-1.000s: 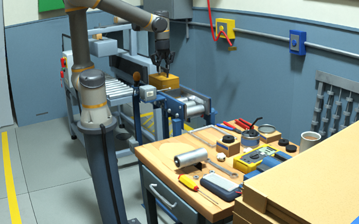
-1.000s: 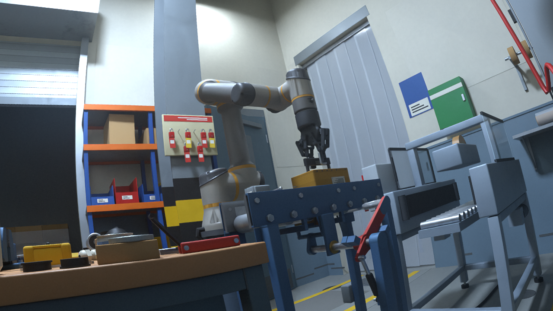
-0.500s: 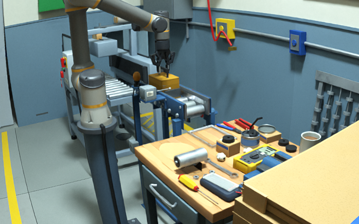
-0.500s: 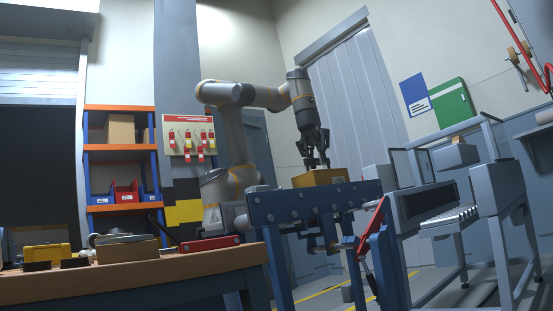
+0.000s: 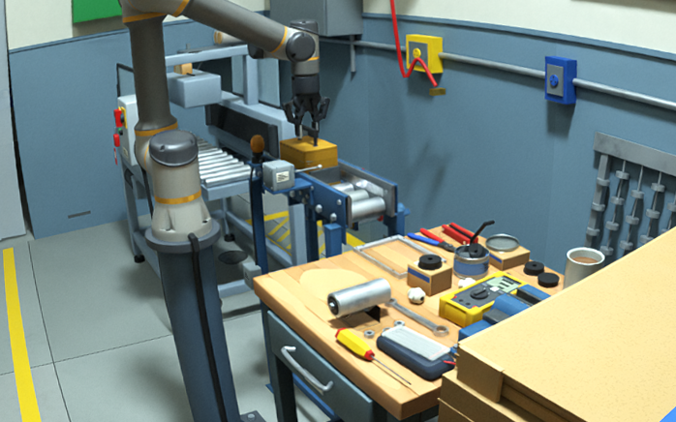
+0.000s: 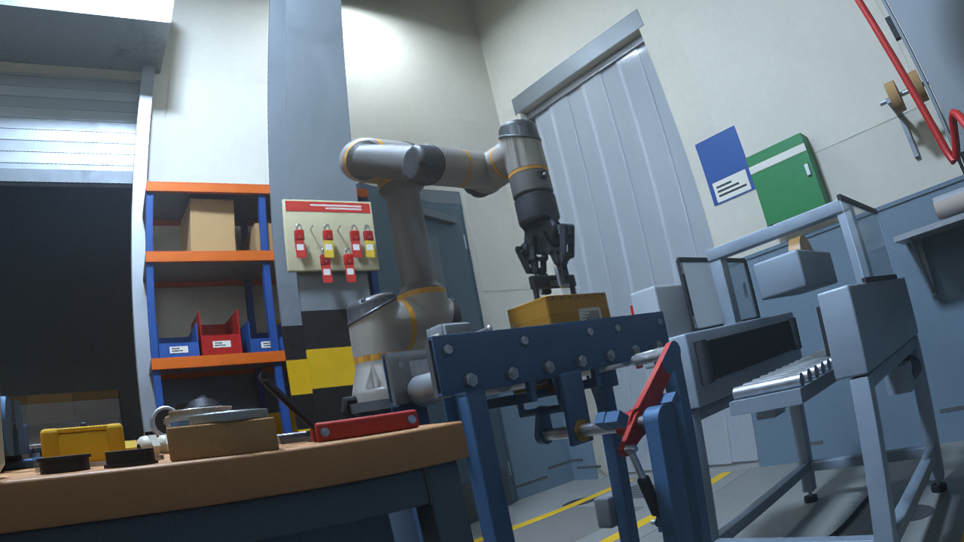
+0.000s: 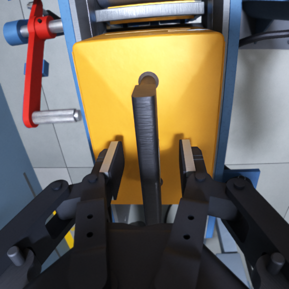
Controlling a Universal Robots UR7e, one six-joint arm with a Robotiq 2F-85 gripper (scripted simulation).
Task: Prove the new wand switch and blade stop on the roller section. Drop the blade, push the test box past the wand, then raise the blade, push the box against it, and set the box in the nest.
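Note:
The yellow test box (image 7: 148, 107) (image 5: 308, 151) (image 6: 558, 309) sits on the rollers between the blue side rails of the roller section, its far end close to a grey crossbar (image 7: 149, 12). A dark upright handle (image 7: 147, 140) stands along the middle of the box top. My gripper (image 7: 147, 159) (image 5: 307, 128) (image 6: 553, 280) hangs straight above the box, open, with one finger on each side of the handle and holding nothing. The wand switch housing (image 5: 278, 174) with its thin wand sits on the near rail beside the box. The red blade lever (image 7: 33, 67) (image 6: 646, 398) hangs on the frame's outer side.
Behind the roller section a grey conveyor tunnel (image 5: 240, 116) feeds onto more rollers (image 5: 221, 164). The wooden workbench (image 5: 389, 304) in front carries a nest frame (image 5: 394, 252), a spare roller (image 5: 358, 297), a meter, pliers and other tools. Stacked boards (image 5: 594, 347) fill the near right corner.

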